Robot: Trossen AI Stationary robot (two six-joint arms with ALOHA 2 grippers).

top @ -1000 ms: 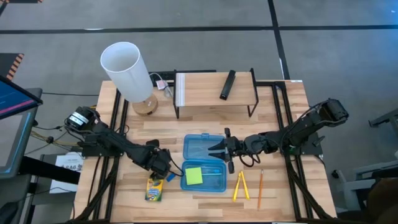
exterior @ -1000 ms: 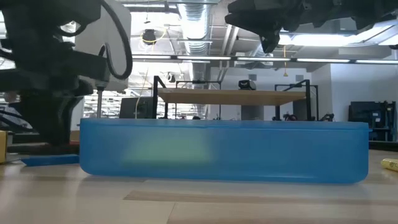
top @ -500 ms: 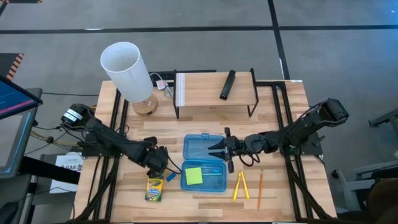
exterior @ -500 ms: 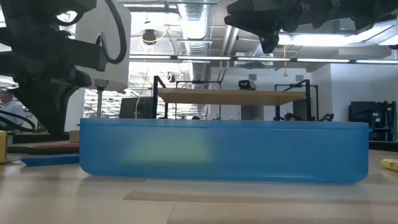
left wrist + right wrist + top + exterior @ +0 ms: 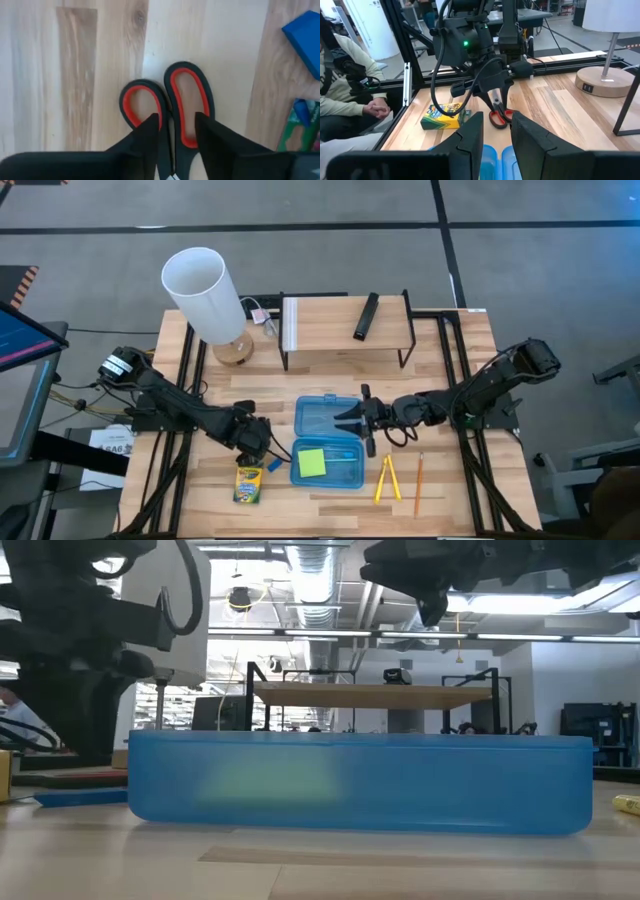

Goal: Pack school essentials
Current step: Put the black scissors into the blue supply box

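Black scissors with red-lined handle loops (image 5: 170,107) lie flat on the wood, left of the open blue case (image 5: 328,442). My left gripper (image 5: 177,120) points down over them with its fingers apart, one on each side of the neck below the loops. In the right wrist view the left gripper (image 5: 495,92) stands above the scissors (image 5: 498,118). My right gripper (image 5: 343,418) hovers open and level over the case's lid half. The green sticky-note pad (image 5: 311,463) lies in the case. The crayon box (image 5: 248,483) and blue eraser (image 5: 272,464) lie beside the left gripper. My left gripper comes from above with its fingers (image 5: 150,137) on either side of the scissors' neck (image 5: 169,150), just below the handle loops. Whether the fingers touch it I cannot tell. The scissors lie flat on the table.
Two yellow sticks (image 5: 388,478) and an orange pencil (image 5: 418,482) lie right of the case. A white-shaded lamp (image 5: 205,290) stands at the far left, beside a low shelf (image 5: 345,325) with a black bar (image 5: 366,316). A person (image 5: 350,85) sits beyond the table's left side.
My left gripper has risen a little, while it stays over the scissors. The scissors remain on the table.
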